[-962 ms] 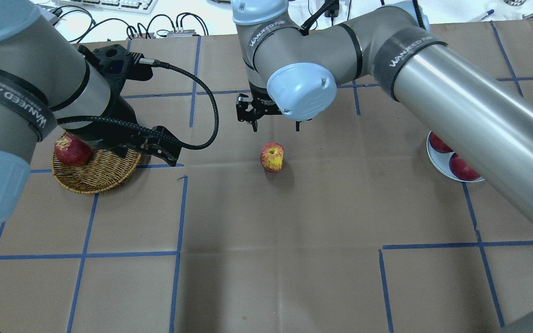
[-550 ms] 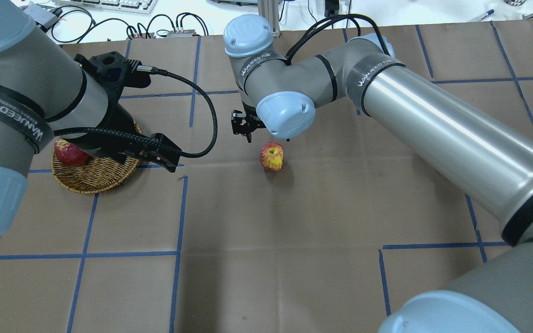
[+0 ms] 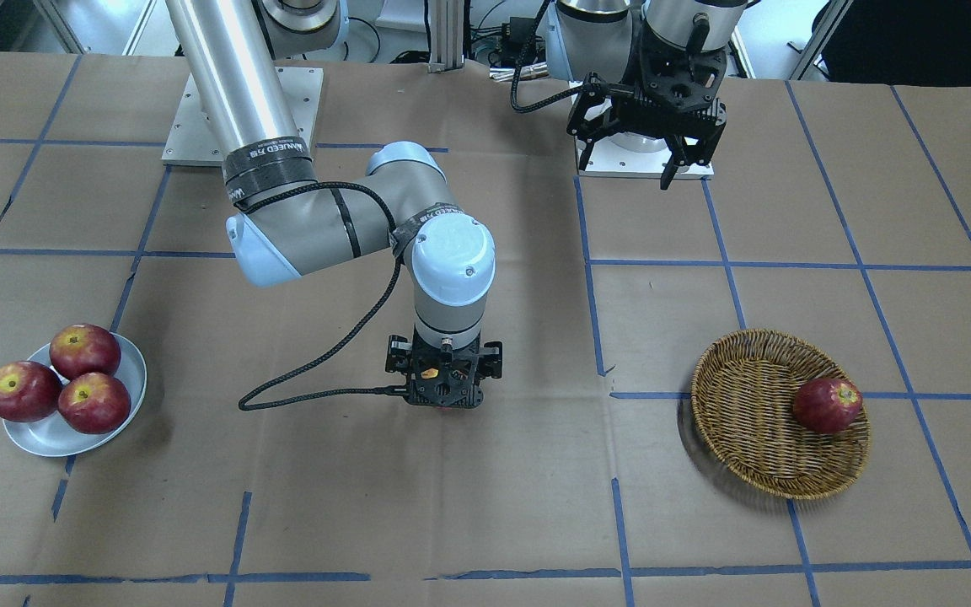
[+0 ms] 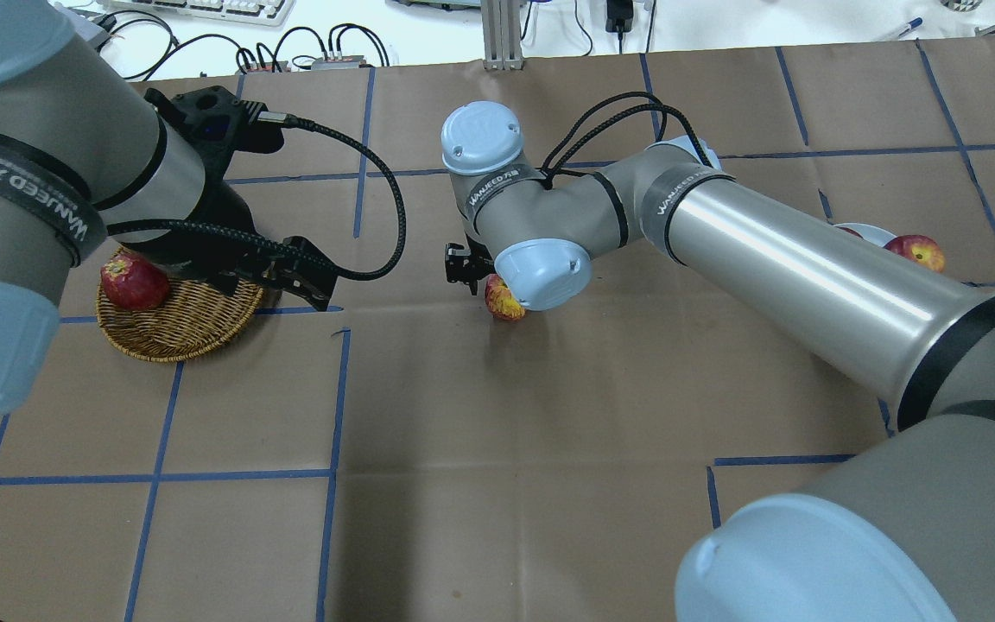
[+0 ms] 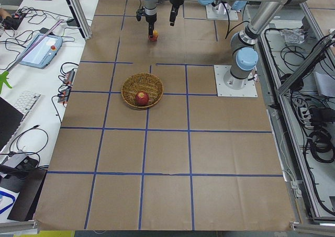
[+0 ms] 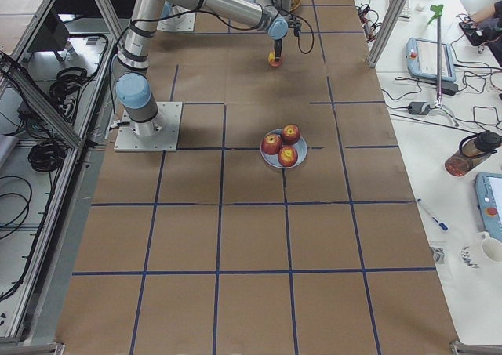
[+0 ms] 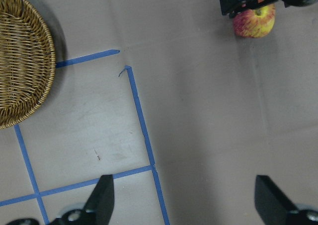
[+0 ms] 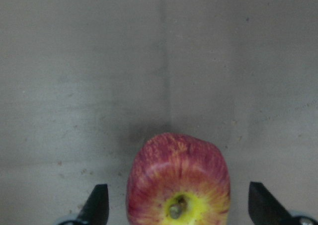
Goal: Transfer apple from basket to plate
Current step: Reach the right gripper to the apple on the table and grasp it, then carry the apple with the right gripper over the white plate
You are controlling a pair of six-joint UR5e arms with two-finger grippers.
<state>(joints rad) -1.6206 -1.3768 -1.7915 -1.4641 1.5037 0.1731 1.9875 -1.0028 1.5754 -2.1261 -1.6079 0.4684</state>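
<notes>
The streaky red-orange apple [image 8: 179,185] stands stem-up on the brown paper at the table's middle [image 4: 502,304], outside the basket. My right gripper [image 8: 181,205] is open, low over it, with a finger at each side and a gap to the apple. In the front view the right gripper [image 3: 445,396] hides the apple. The wicker basket [image 3: 747,421] holds one dark red apple [image 3: 827,405]. The white plate [image 3: 47,443] carries three dark red apples. My left gripper [image 7: 184,205] is open and empty, held high beside the basket [image 4: 186,328].
The right arm's long tube [image 4: 791,276] crosses the table's right half and covers most of the plate in the overhead view. The left wrist's cable [image 4: 385,216] loops between basket and apple. Blue tape lines grid the paper.
My right arm has come down and forward, so its open gripper now straddles the apple instead of hovering behind it. The apple has not moved. The left arm stays near the basket.
</notes>
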